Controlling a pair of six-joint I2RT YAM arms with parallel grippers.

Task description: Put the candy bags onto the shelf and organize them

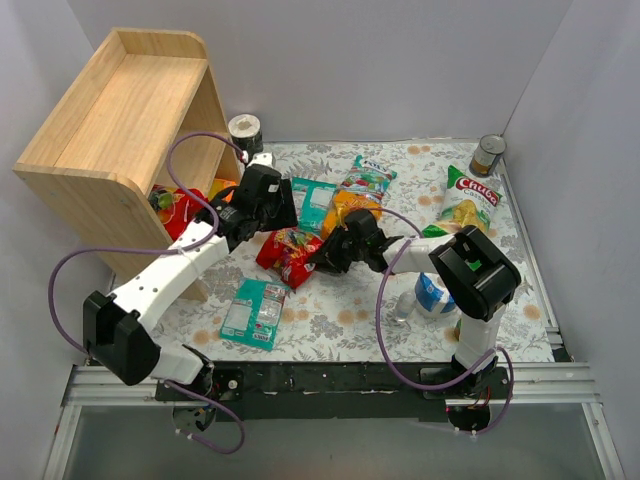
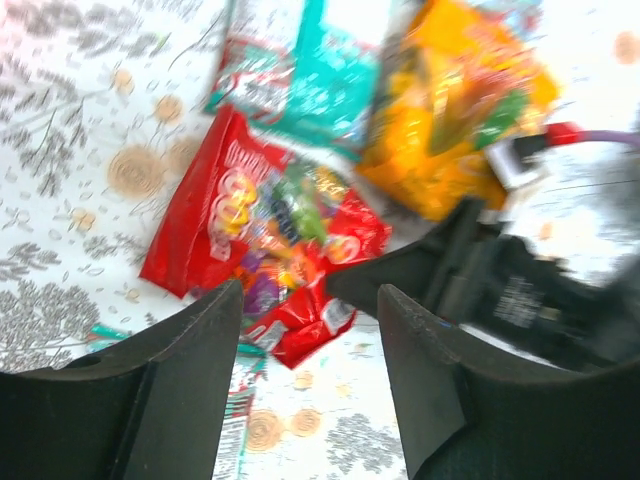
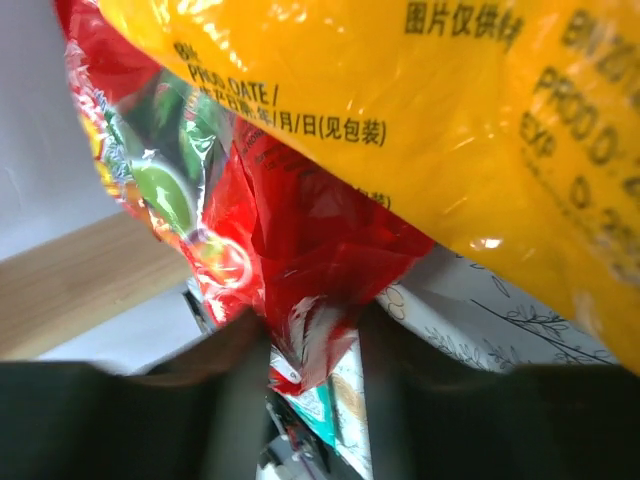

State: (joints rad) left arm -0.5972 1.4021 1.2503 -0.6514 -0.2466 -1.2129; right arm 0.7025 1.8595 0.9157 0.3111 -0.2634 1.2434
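Floral tablecloth [image 1: 340, 320] underneath; right gripper [image 3: 312, 355] pinches red candy bag [image 2: 255, 225], corner hidden; left gripper [image 2: 310, 298] half-open, empty.

We are logging a white table cover printed with grey leaves and tan flowers [image 1: 330, 320], lying flat. A crinkled green-and-white snack bag with a red logo [image 1: 468, 200] is lying face up at the far right. A small metal can [image 1: 488, 155] is standing upright just beyond it, in the far right corner. A blue-and-white roll [image 1: 430, 297] is sitting near the front right. A black-and-white round roll [image 1: 245, 132] is resting at the far edge, left of centre. Plain white walls [image 1: 400, 60] are enclosing everything.
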